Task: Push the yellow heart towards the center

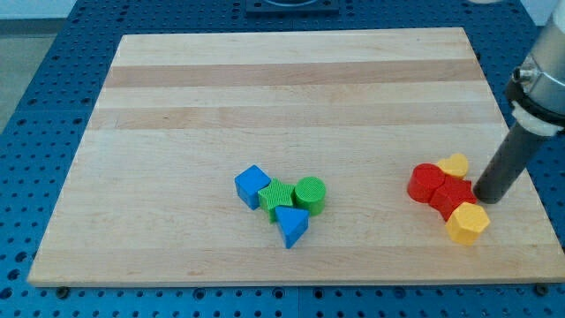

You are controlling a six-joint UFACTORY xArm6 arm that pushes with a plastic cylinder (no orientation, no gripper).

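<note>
Leaning in from the view's upper right, the rod is tilted down-left; my tip [488,196] is set at the right edge of the red cluster [439,187], apparently touching it. No jaws are fitted, nothing is gripped. The yellow heart [455,164] is seen just up-left of the tip, the yellow hexagon [467,223] just below. Blue and green blocks [281,203] are grouped near the board's [265,79] bottom centre.

Arm [543,75] cut off at 2 o'clock edge. Yellow heart [455,164] partly hidden behind red blocks [439,187]; their shapes indistinct.
</note>
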